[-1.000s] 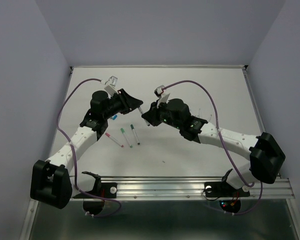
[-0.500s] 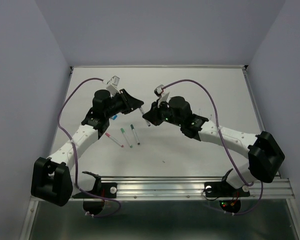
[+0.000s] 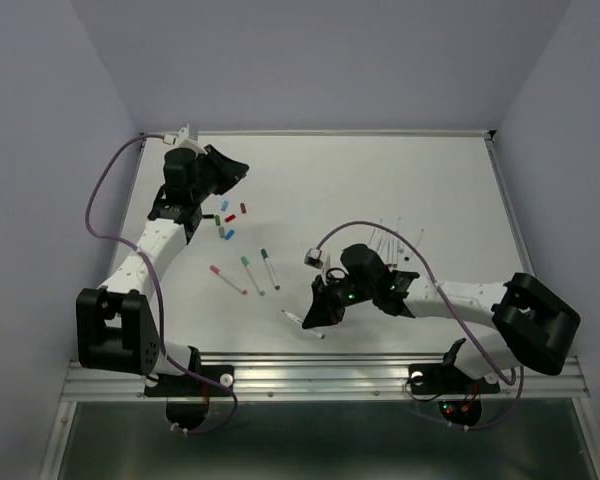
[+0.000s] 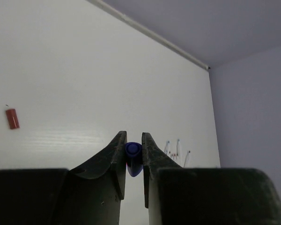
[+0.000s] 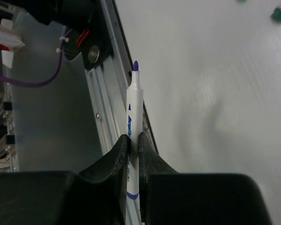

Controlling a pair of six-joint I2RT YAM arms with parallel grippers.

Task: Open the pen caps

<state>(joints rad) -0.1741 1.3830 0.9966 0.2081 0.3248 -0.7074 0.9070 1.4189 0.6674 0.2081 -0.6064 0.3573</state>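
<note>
A blue cap (image 4: 133, 158) is pinched between the fingers of the left gripper (image 4: 133, 140), which is closed on it and held above the far left part of the counter (image 3: 380, 180). The pen (image 5: 134, 101) with the bare blue tip is clamped by its white barrel in the right gripper (image 5: 132, 143), whose fingers are pressed against it on both sides. This pen is held low near the front edge of the counter, well apart from the blue cap, and its tip is seen against the metal rail (image 5: 113, 89). Whether the pen touches the counter cannot be told.

Several loose caps (image 3: 230, 235) in red, green, blue and black are scattered on the counter just beside the left gripper, a red cap (image 4: 11, 118) among them. Three capped pens (image 3: 252, 273), one pink and two green, are laid side by side between the two arms. A cluster of uncapped pens (image 3: 398, 232) is laid further right, behind the right arm.
</note>
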